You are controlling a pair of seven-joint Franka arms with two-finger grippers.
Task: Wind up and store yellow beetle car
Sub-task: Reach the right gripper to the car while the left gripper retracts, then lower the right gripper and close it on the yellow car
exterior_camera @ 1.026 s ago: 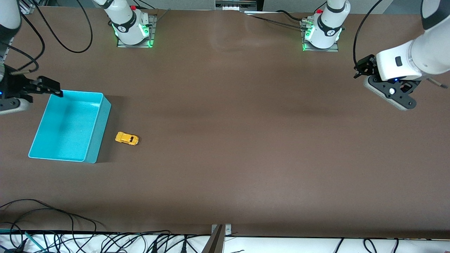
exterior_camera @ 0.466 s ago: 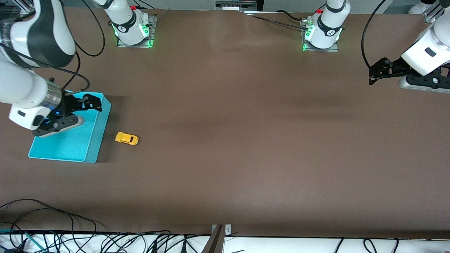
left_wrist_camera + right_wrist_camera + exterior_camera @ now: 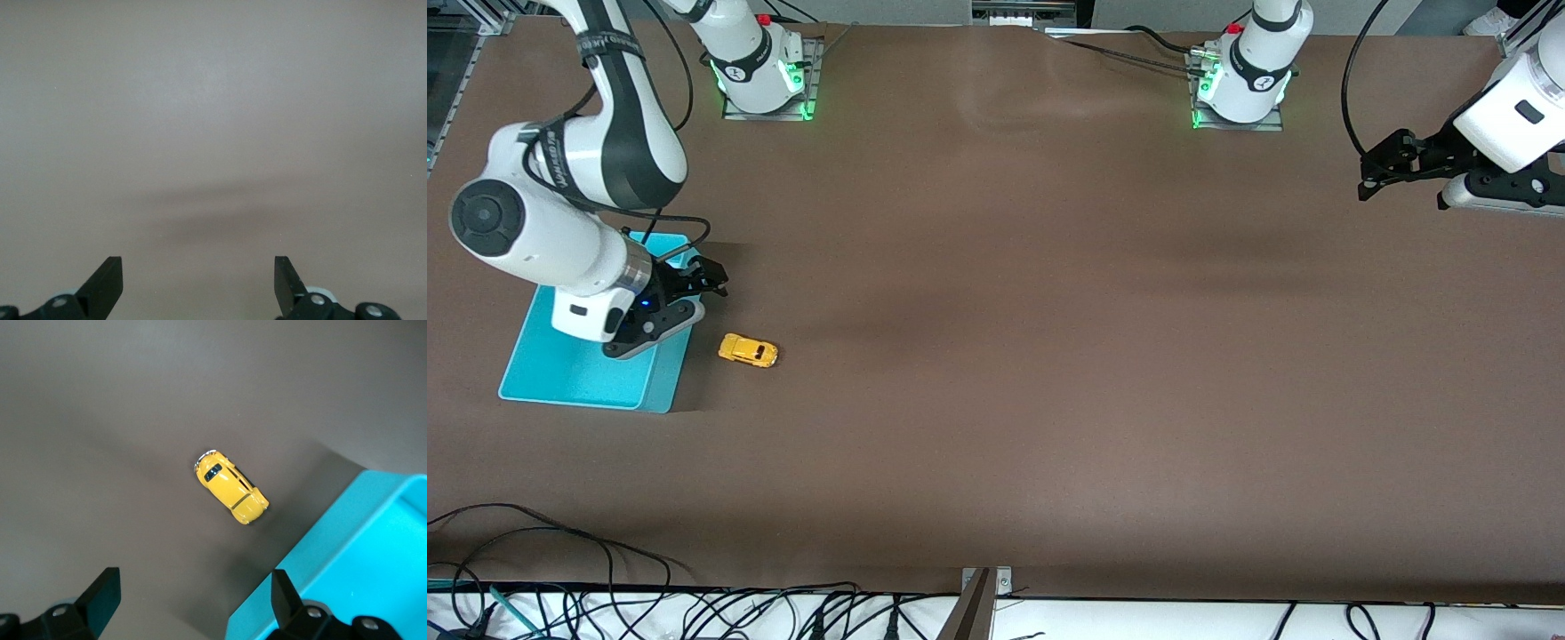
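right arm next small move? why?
Probably carry the right gripper off the turquoise bin edge to over the yellow beetle car, then descend. Its fingers are open and empty; the car sits on the table beside the bin, untouched. The left gripper waits open at its own end.
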